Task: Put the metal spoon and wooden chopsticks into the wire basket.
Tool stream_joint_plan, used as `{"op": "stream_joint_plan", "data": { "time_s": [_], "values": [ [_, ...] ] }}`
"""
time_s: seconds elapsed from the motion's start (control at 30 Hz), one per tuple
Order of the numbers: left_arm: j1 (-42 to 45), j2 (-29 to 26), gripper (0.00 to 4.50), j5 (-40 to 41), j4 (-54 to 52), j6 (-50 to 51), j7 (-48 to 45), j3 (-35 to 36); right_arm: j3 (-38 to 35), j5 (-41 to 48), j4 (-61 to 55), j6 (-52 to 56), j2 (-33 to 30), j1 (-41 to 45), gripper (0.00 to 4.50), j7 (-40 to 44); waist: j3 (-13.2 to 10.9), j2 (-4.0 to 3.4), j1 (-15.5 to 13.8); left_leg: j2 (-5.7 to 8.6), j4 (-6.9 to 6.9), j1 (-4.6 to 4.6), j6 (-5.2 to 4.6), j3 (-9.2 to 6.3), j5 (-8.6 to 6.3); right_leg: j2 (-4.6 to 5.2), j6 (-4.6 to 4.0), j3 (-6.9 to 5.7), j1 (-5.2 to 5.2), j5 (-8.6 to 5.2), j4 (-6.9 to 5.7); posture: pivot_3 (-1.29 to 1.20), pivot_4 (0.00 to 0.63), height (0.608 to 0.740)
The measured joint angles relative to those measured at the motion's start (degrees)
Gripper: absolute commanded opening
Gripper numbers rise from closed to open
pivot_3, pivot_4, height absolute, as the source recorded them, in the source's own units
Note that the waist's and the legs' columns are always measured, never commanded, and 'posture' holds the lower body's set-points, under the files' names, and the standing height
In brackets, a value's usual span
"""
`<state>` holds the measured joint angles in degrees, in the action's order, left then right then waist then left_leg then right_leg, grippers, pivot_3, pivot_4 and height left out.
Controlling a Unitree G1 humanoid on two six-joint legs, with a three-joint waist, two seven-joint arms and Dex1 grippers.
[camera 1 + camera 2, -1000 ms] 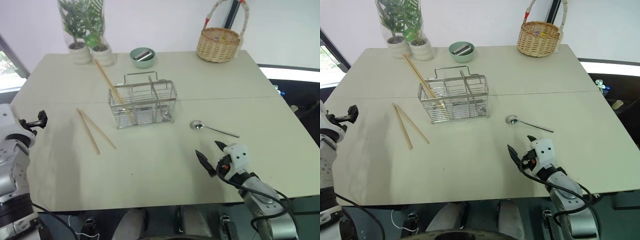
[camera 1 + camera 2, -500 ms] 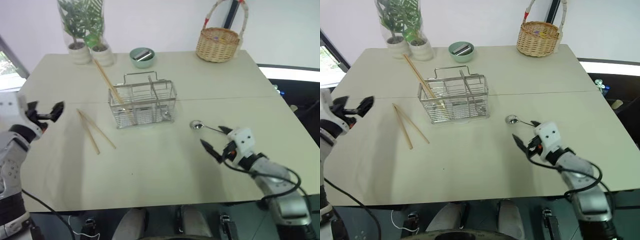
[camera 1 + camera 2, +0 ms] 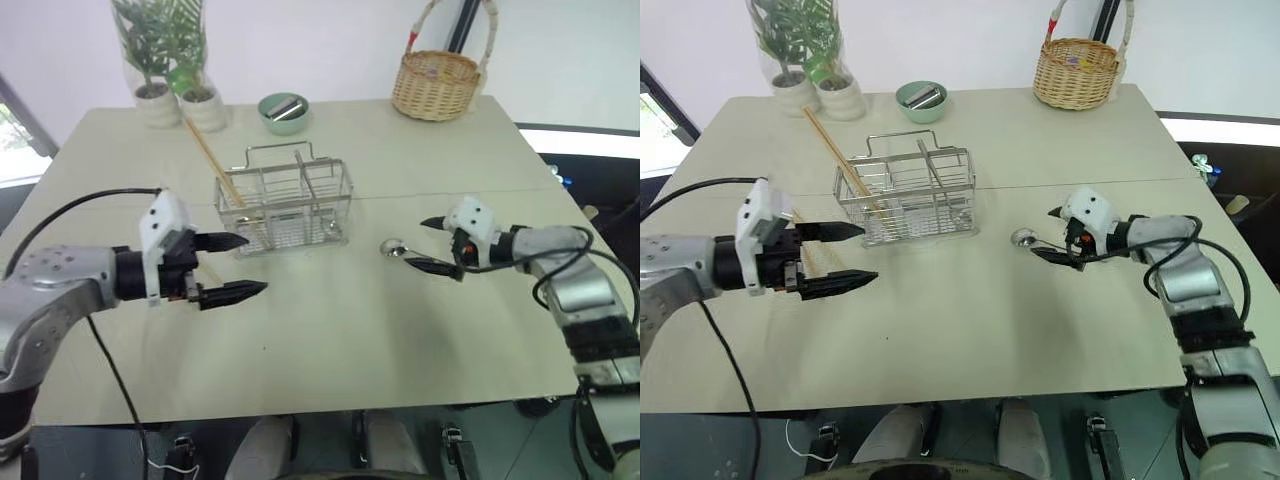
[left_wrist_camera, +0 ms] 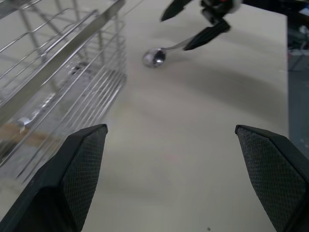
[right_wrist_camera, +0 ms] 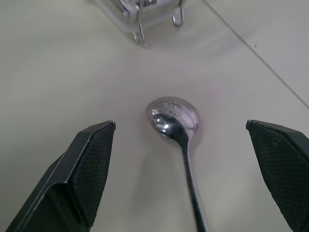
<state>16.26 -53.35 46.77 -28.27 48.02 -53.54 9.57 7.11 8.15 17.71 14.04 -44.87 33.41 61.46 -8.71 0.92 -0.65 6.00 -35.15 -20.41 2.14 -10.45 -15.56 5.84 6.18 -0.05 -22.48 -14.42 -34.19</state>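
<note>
Metal spoon (image 3: 1023, 239) lies on the table (image 3: 970, 330), just right of the wire basket (image 3: 905, 198). Right gripper (image 3: 1055, 235) straddles its handle, fingers released wide, grasping nothing. Wooden chopsticks (image 3: 840, 162) lean in the basket. Left gripper (image 3: 845, 256) hovers released, empty, before the basket.

Both arms reach inward, the left end effector (image 3: 232, 267) and right end effector (image 3: 432, 245) spread wide, empty.
</note>
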Motion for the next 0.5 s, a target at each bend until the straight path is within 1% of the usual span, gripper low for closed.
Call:
{"op": "stream_joint_plan", "data": {
  "time_s": [0.1, 0.17, 0.27, 0.5],
  "values": [
    [3.1, 1.1, 4.50, -0.5, 0.5, -0.2, -1.4, -4.1, 2.2, -3.1, 9.0, -1.1, 0.4, 5.7, 4.47, 1.4, 0.0, 0.02, 0.1, 0.00, 0.05, 0.01, 0.01, 0.00, 0.00, -0.01, 0.02, 0.00, -0.04, 0.02, 0.00, 0.00, 0.150, 0.733],
    [4.5, 1.7, 4.50, -1.1, 1.1, -0.2, -1.8, -5.8, 3.5, -4.8, 13.6, -1.0, 1.1, 7.6, 4.47, 2.1, 0.0, 0.03, 0.1, -0.01, 0.06, 0.01, 0.03, -0.02, 0.02, -0.01, 0.17, 0.00, -0.06, 0.11, -0.02, 0.00, 0.150, 0.733],
    [6.0, 1.9, 4.50, -1.7, 1.8, -0.7, -3.1, -7.2, 5.2, -6.6, 19.8, 0.0, 2.0, 9.0, 4.47, 3.7, 0.0, 0.02, 0.2, 0.00, 0.07, -0.03, 0.24, 0.00, 0.13, 0.00, 0.18, 0.02, -0.10, 0.12, -0.01, 0.00, 0.150, 0.733],
    [6.8, 1.9, 4.50, -3.4, 3.5, -2.0, -4.7, -8.5, 5.1, -7.3, 24.2, 2.2, 3.9, 12.2, 4.47, 5.3, 0.0, 0.06, 0.4, 0.01, 0.03, 0.04, 0.02, 0.03, 0.01, -0.01, 0.19, 0.09, -0.06, 0.12, -0.04, 0.00, 0.150, 0.733]
  ]
}}
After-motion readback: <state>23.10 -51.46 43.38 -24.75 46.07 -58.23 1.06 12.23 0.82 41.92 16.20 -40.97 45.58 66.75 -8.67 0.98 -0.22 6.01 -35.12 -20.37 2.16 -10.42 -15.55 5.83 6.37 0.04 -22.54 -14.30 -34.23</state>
